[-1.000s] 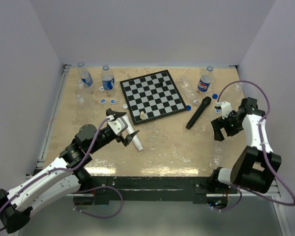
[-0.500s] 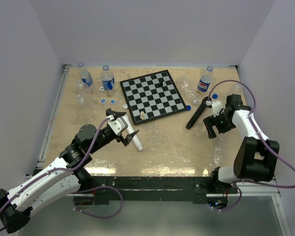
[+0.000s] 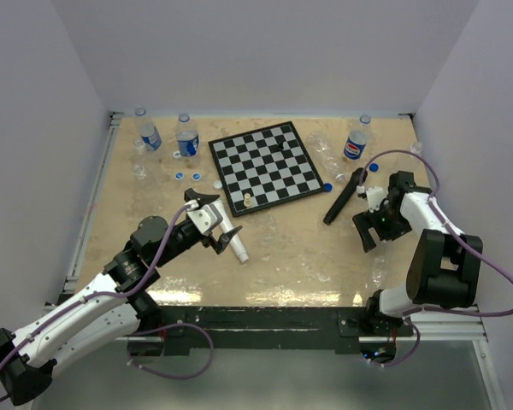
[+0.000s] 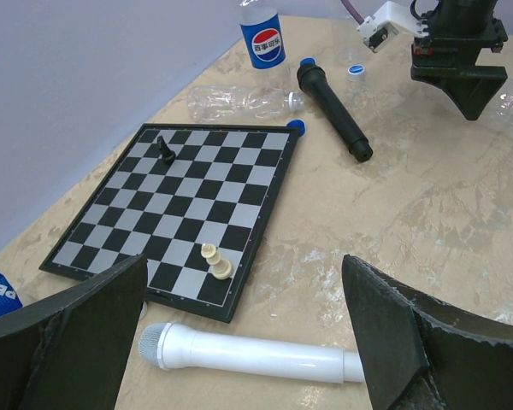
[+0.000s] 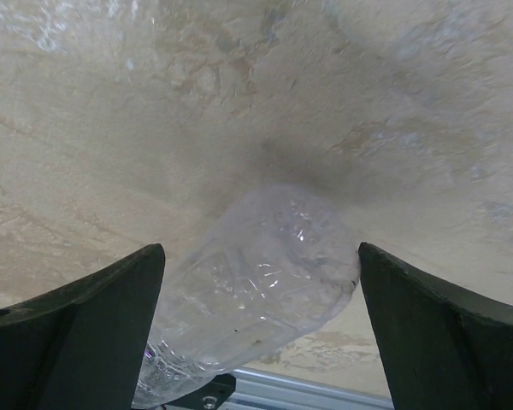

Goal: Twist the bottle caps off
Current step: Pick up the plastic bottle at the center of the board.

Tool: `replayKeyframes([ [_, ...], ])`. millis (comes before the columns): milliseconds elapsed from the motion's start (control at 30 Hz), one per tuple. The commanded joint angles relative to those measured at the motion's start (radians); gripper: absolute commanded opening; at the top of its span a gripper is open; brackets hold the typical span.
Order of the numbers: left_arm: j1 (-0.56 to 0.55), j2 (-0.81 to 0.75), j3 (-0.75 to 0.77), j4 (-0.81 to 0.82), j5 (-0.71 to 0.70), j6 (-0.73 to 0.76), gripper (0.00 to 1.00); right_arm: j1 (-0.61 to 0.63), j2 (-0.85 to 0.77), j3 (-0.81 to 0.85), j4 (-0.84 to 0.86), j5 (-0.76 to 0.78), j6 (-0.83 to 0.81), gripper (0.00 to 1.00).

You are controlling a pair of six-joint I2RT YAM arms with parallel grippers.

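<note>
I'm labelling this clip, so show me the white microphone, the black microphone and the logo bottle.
white microphone [image 4: 256, 354], left wrist view, middle of its handle
black microphone [image 4: 333, 109], left wrist view, middle of its handle
logo bottle [image 4: 268, 47], left wrist view, its label

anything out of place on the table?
Yes: one clear bottle lies on its side right of the chessboard, another at the table's near right edge. The labelled bottles stand upright.

Chessboard [image 3: 265, 167]; black microphone [image 3: 344, 196] beside; white microphone [image 4: 256, 356] nearer.
</note>
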Motion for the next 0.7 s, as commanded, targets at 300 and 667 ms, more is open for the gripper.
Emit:
replayKeyframes([
  [300,0.005,-0.006,-0.009,0.044,0.001,0.004,1.00,0.027,0.032,-0.023,-0.039,-0.028,-0.022,0.71],
  [667,0.005,0.004,-0.012,0.044,-0.019,0.013,1.00,0.368,0.075,0.157,-0.061,-0.246,-0.097,0.34],
])
